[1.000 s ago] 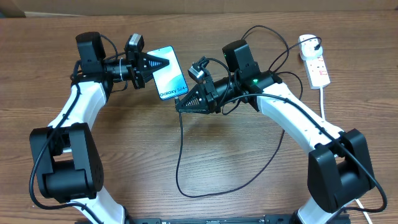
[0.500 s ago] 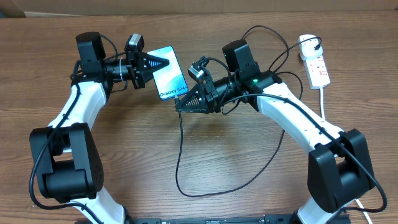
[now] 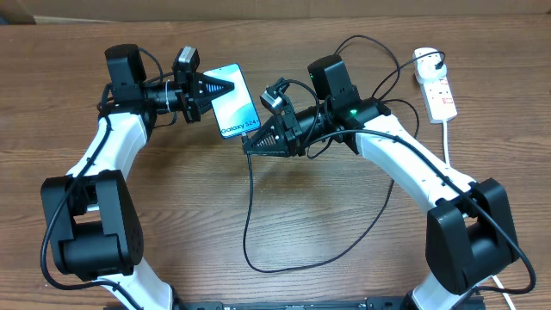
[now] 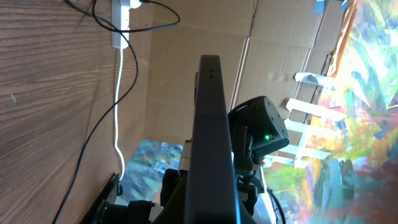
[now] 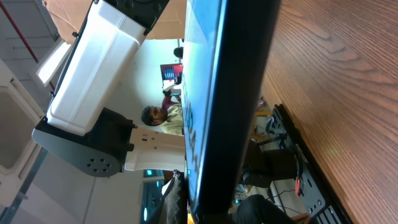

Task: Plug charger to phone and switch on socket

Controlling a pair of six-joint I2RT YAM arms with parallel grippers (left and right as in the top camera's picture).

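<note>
Change since earlier: nothing has visibly moved; both arms, the phone and the cable sit where they were.
Left hand: the left hand (image 3: 225, 86) is clamped on the phone (image 3: 237, 108), gripping its upper left part with the fingers reaching in from the left.
Phone: held up off the counter (image 3: 327, 207) and tilted, with its bright screen towards the overhead camera. The small text sits near its lower end. The left wrist view shows the phone (image 4: 211, 137) edge-on, running straight up out of the hand.
Right hand: the right hand (image 3: 251, 146) is closed on the end of the charger cable (image 3: 248, 215), which drops straight from its fingertips.
Phone to right hand: the phone's lower end lies just beside the right fingertips, slightly above and to the left of them. The right wrist view is filled by the phone's dark edge (image 5: 230, 93) very close in front. Whether the connector is in the port cannot be told.
Charger cable: it loops widely over the counter between the two arms, then runs up past the right arm.
Power strip: the power strip (image 3: 439, 93) lies at the far right of the counter, well apart from both hands. A white charger (image 3: 428, 60) is in its top end, and its white cord (image 3: 448, 138) trails downward.
</note>
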